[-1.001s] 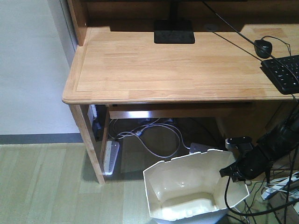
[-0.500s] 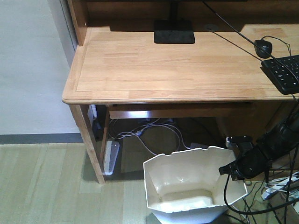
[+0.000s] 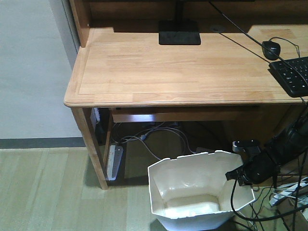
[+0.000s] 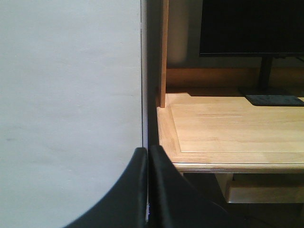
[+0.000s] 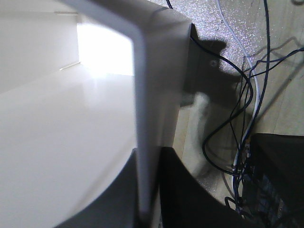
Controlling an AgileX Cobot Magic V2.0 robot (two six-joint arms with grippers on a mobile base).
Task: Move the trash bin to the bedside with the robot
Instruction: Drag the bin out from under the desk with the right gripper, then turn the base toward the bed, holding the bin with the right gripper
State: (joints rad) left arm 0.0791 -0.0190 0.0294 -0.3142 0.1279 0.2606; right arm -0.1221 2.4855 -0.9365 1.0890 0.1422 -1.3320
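- Now the right arm (image 3: 284, 144) reaches in from the lower right of the front view. It is bent low, under the edge of the desk (image 3: 168, 67).
- Its right gripper (image 3: 239, 175) pinches the right rim of the trash bin (image 3: 187, 178). In the wrist view, one black finger (image 5: 190, 199) sits outside the thin wall and the other sits inside.
- The left gripper (image 4: 147, 190) faces a plain white wall (image 4: 71, 95) beside the desk. Its two black fingers are pressed together with nothing between them.
- The bin hangs from the right gripper at the bottom middle of the front view, just in front of the desk.
- Left of the bin the floor is open. A desk leg (image 3: 91, 144) stands to the upper left, and tangled cables (image 3: 288, 202) crowd the right side.
- The bin is smooth white plastic, cream inside, and its rim has many flat sides and small notches. The desk is light wood with a rounded edge.
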